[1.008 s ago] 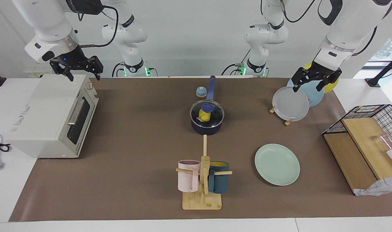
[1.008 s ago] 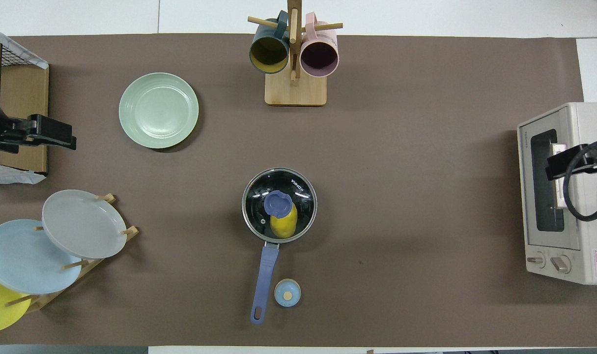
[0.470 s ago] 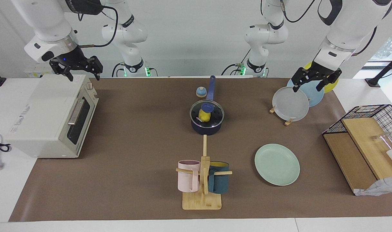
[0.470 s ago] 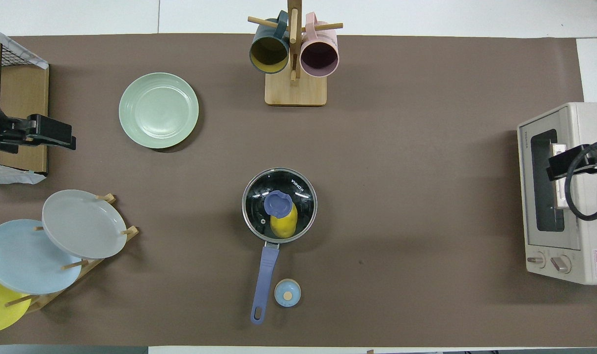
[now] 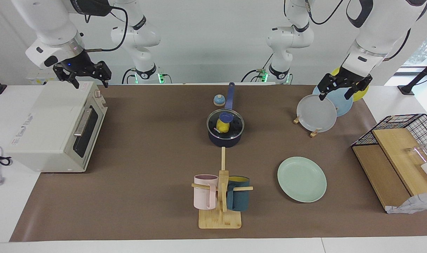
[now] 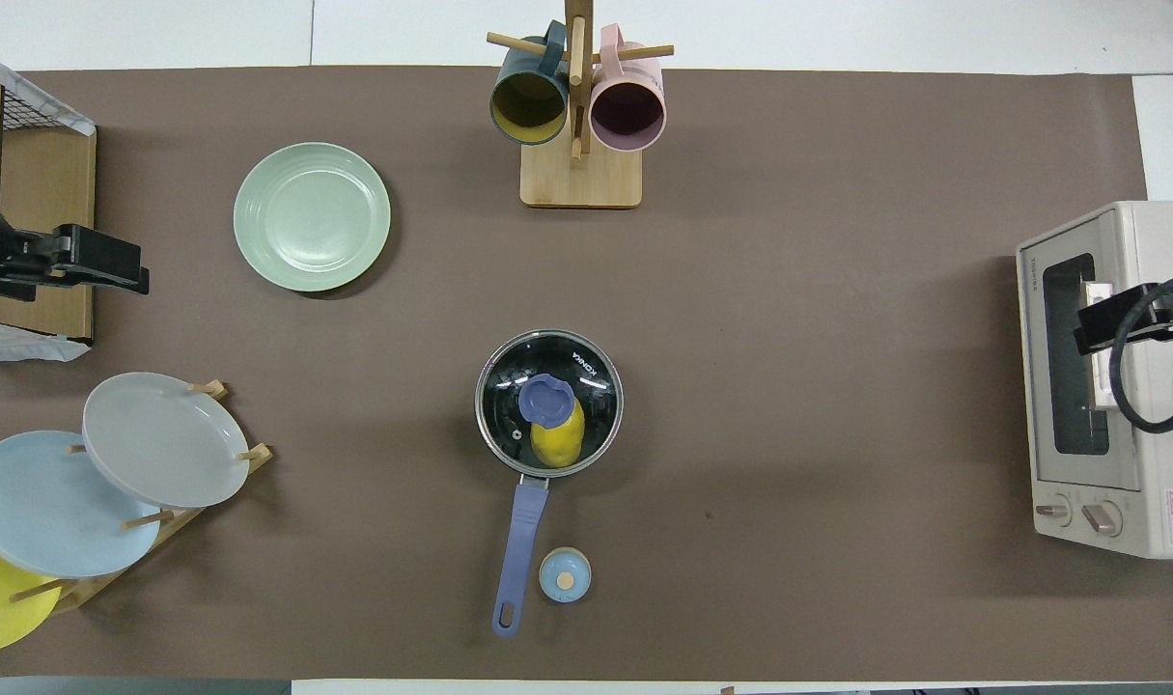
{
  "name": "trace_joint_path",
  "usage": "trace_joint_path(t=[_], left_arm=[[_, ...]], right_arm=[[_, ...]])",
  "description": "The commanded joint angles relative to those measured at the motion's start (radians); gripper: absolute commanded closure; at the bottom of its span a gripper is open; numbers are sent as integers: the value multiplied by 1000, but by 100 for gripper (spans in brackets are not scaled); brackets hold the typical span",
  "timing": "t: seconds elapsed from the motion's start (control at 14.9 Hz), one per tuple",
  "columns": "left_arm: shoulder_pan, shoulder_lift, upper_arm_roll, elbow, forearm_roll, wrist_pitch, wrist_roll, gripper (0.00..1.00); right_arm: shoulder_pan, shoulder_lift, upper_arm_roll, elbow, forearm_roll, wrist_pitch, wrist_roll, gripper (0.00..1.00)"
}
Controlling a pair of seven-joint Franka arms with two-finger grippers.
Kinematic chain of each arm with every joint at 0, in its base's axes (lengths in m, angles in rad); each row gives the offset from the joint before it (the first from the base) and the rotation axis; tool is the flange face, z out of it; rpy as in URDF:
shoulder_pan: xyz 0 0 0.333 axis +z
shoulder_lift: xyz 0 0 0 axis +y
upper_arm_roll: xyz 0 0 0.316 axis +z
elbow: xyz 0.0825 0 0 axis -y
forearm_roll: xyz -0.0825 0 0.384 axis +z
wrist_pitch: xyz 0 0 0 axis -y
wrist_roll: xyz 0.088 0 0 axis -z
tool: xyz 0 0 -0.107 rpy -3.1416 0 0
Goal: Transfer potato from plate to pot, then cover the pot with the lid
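Glass, clear and metal-rimmed, the round lid (image 5: 225, 123) with its blue knob sits on the small dark navy pot (image 5: 224, 140) with the long blue handle, and the bright-yellow lumpy potato (image 6: 558, 439) lies inside the pot under it; the pale mint-green plate (image 5: 302, 179), well apart from the pot toward the left arm's end, is bare; so both steps look done. Over the last second almost nothing shifts: the right gripper (image 5: 88, 75) holds still over the white toaster oven (image 5: 55, 126), fingers apart and holding nothing; the left gripper (image 5: 341, 88) stays over the rack of upright plates (image 5: 317, 113), likewise spread and unladen; both arms wait.
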Motion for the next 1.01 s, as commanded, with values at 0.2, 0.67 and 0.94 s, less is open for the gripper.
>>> trace_joint_path(t=[0.2,0.67,0.94], left_arm=[[-2,-17,5,-15,16,-11,3,0],[-2,-17,5,-15,16,-11,3,0],[-2,-17,5,-15,16,-11,3,0]], right_arm=[[-21,-21,1,-24,13,14,-29,0],[-56,-19,-1,-23,54,33,-26,0],[-56,-18,-1,-23,53,58,-28,0]])
